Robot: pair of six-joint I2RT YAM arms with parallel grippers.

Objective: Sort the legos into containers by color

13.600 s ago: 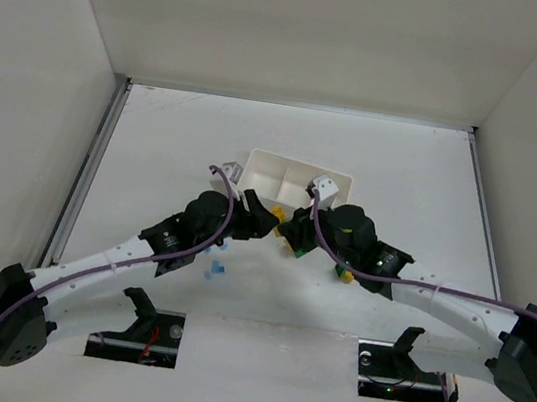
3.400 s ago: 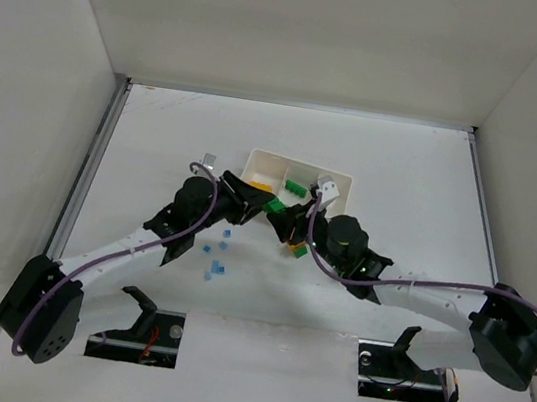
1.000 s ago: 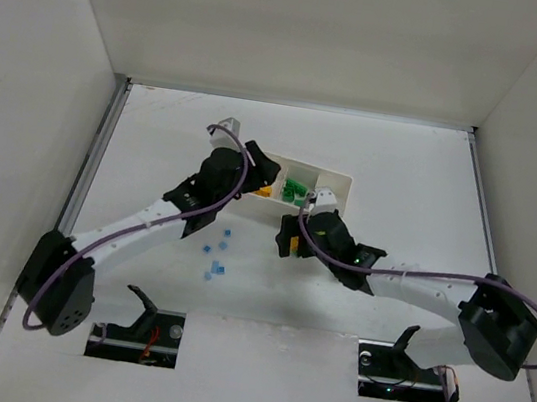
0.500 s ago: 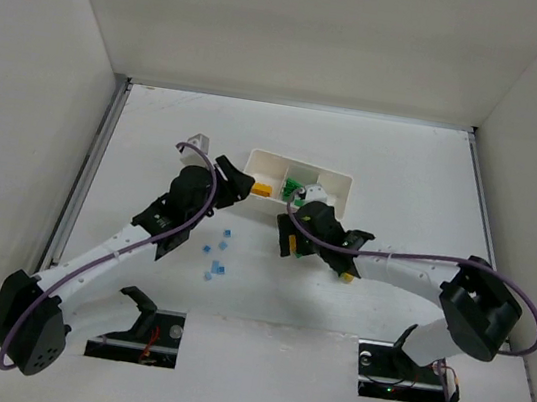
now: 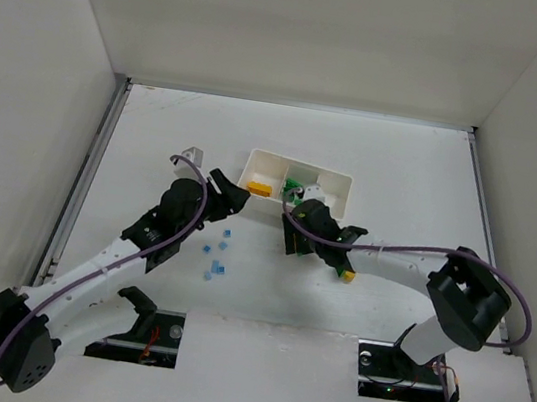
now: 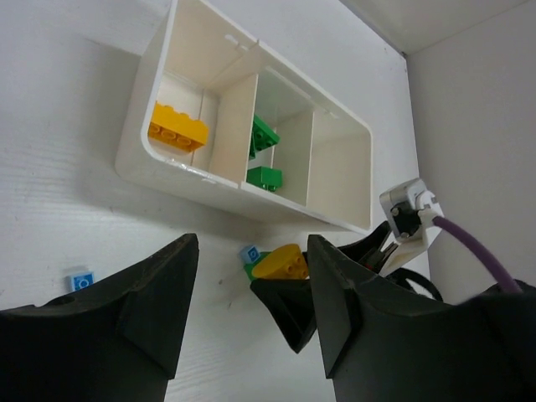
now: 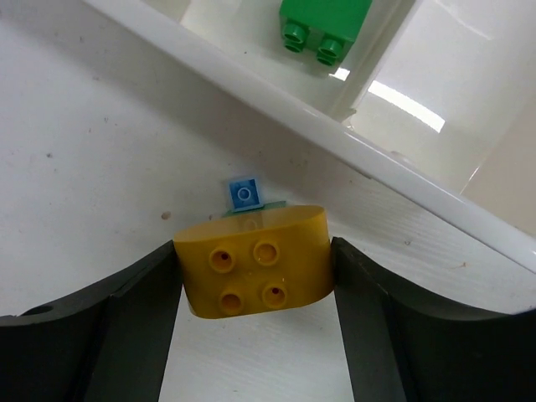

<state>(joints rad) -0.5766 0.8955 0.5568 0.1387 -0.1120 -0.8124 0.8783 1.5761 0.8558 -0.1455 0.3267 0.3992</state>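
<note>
A: left gripper [image 6: 251,251], anything in it?
B: nope, partly open, empty. blue bricks [image 5: 216,270] loose on the tabletop [image 5: 157,134], centre-left.
A: and the right?
B: right gripper [image 7: 254,251] clamps a yellow brick [image 7: 251,272] just below the tray [image 5: 304,163], mid-frame.

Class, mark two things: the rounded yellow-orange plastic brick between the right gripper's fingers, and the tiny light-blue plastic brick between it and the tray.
rounded yellow-orange plastic brick [image 7: 251,268]: right wrist view, middle of its studded top.
tiny light-blue plastic brick [image 7: 243,194]: right wrist view, its single stud.
</note>
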